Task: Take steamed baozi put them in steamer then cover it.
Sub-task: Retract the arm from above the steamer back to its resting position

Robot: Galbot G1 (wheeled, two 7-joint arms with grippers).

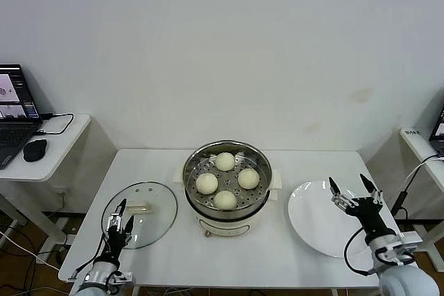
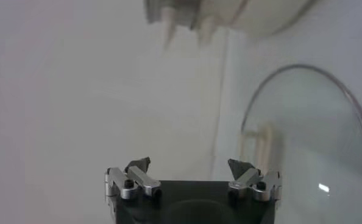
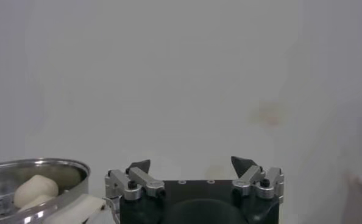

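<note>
From the head camera, a white table (image 1: 229,254) carries the steamer (image 1: 227,186) at its middle, a shiny steel pot on a cream base, with four buns (image 1: 225,181) sitting on the perforated tray inside, spaced in a diamond and not touching one another. The pot is uncovered: the glass lid (image 1: 141,214) lies flat on the table to the robot's left of the steamer, just beside it, its cream handle facing up. To the right of the steamer lies a bare white plate (image 1: 316,216). The left gripper (image 1: 119,215) sits low at the near-left corner, over the near edge of the lid, its fingers spread wide and holding nothing. The right gripper (image 1: 354,193) stands raised over the plate's right side, its fingers also spread wide and empty. A side desk at far left carries a laptop (image 1: 14,112) and a mouse (image 1: 35,149). In the left wrist view, the left gripper (image 2: 189,165) shows its two fingertips far apart with nothing between them; the lid (image 2: 312,146) lies ahead, and the steamer's base (image 2: 230,15) shows blurred beyond. In the right wrist view, the right gripper (image 3: 192,165) is likewise wide open and empty, facing the wall, with the steamer's rim (image 3: 38,173) and two buns (image 3: 35,189) off to one side.
</note>
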